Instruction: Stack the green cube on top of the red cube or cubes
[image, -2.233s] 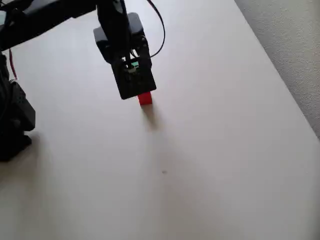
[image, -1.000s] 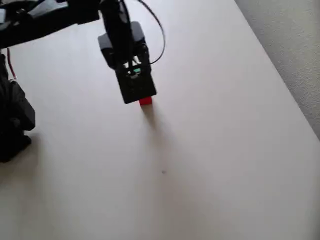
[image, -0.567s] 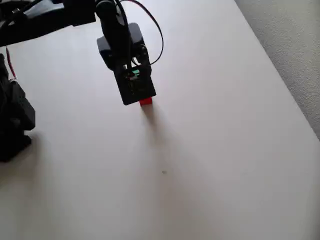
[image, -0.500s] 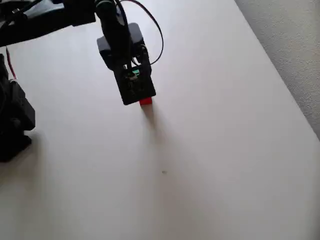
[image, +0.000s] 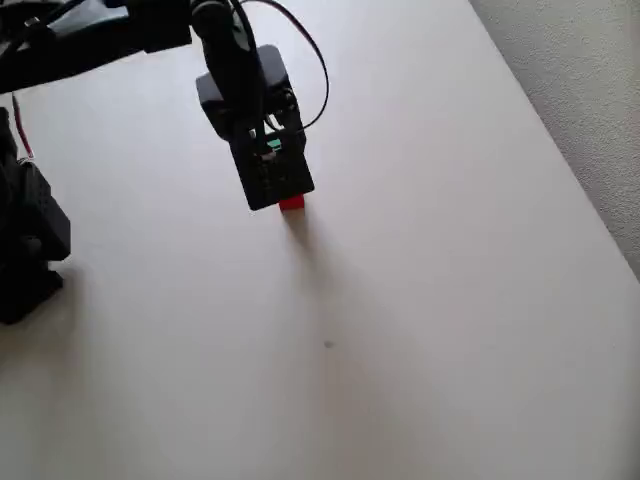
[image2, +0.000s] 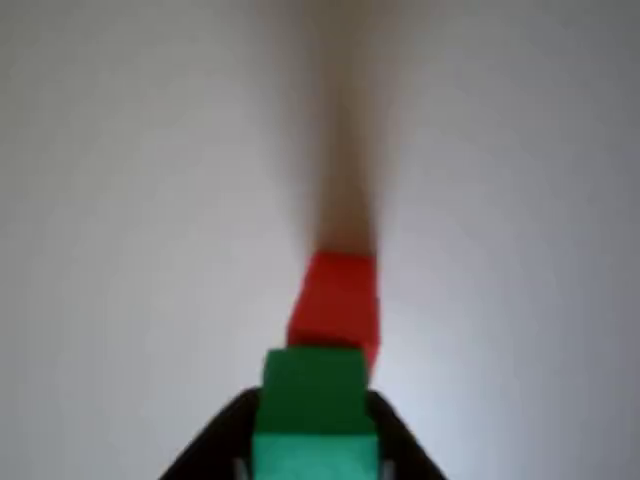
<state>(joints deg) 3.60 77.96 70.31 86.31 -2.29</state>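
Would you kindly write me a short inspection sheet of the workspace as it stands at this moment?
Surface: pale table, bare apart from a tiny dark speck.
Job's things: green cube held between the fingers; red cubes below and just ahead of it in the wrist view, looking like a stack, though the seam is too blurred to count. Whether green touches red cannot be told.
Clutter: nothing seen.
Hand: hand shut on the green cube, poised by the red cubes; in the overhead view it covers most of them.
Cables: one dark cable looping off the arm, clear of the cubes.
Surroundings: grey carpet beyond the table's right edge in the overhead view.
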